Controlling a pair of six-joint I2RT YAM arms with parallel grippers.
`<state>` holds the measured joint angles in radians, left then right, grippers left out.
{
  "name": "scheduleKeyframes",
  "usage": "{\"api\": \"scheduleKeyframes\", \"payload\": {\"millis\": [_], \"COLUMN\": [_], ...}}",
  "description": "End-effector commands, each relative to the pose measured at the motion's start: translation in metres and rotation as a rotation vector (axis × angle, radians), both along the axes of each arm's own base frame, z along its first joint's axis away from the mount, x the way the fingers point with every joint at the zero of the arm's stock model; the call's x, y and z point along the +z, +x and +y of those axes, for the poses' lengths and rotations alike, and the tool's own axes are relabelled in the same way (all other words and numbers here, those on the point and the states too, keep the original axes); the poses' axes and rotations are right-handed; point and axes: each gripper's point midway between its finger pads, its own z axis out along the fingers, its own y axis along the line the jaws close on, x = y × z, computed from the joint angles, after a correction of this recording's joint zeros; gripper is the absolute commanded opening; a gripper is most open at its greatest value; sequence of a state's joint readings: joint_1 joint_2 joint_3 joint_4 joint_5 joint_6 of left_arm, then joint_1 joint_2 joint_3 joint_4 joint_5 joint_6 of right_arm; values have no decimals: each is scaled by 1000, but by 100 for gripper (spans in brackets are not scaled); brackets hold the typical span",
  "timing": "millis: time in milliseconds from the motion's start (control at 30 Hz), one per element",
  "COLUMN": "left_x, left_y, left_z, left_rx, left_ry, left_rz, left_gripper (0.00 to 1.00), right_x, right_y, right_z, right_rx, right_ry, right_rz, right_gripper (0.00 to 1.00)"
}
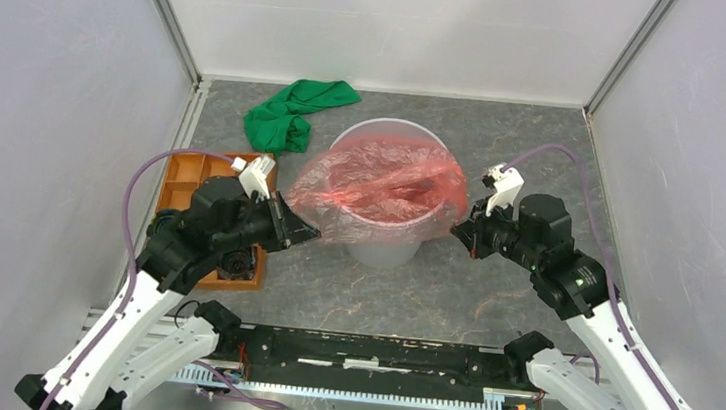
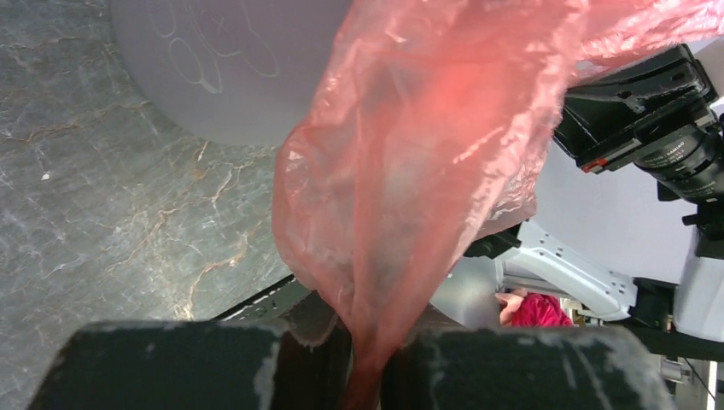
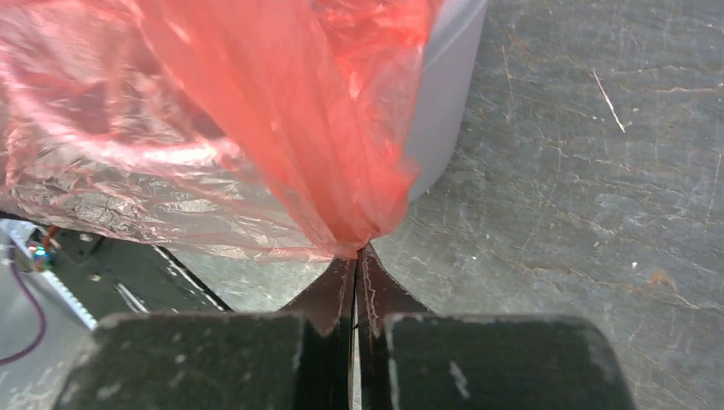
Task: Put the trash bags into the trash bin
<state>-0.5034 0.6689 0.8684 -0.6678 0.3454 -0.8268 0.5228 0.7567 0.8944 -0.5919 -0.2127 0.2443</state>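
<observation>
the trash bag (image 1: 380, 192) is held spread over the trash bin (image 1: 385, 250), opposite edges pinched by the left hand (image 1: 312, 230) and right hand (image 1: 456, 232), ready for lowering.

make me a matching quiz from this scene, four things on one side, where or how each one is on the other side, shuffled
Things:
1 red bag
2 green cloth
3 orange tray
4 grey bin

Place or state:
a far left, split into compartments
b upright and round, mid-scene
c crumpled, farthest back
d translucent and wrinkled, stretched wide

Pairs: 1-d, 2-c, 3-a, 4-b
</observation>
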Motion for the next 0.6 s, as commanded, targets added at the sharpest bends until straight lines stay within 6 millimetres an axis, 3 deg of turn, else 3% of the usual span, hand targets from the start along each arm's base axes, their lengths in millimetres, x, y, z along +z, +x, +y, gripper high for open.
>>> {"api": "scheduleKeyframes", "payload": {"millis": [0,100,267,333,500,533,567], "left_x": [10,14,26,28,42,50,62], "left_y": [16,13,5,2,-2,-3,-4], "left_z": [2,11,25,32,78,86,92], "left_rx": [5,17,36,43,227,263,284], "left_ry": [35,80,113,148,253,260,260], "left_rz": [-109,-144,-198,-213,-299,-324,-361], "left_gripper": [18,31,64,67,75,93,99], "right_x": [1,5,33,45,78,85,92], "right_y": [14,11,7,4,7,8,9], "right_z": [-5,-7,-31,-42,-75,-76,-76], "right_rx": [5,24,-35,-56,-155,-164,-169], "right_ry": [-65,-83,-162,-201,-313,-312,-304], "right_rz": [-102,-128,-196,-219,-307,-326,-346], "right_gripper": [0,4,31,39,69,71,73]}}
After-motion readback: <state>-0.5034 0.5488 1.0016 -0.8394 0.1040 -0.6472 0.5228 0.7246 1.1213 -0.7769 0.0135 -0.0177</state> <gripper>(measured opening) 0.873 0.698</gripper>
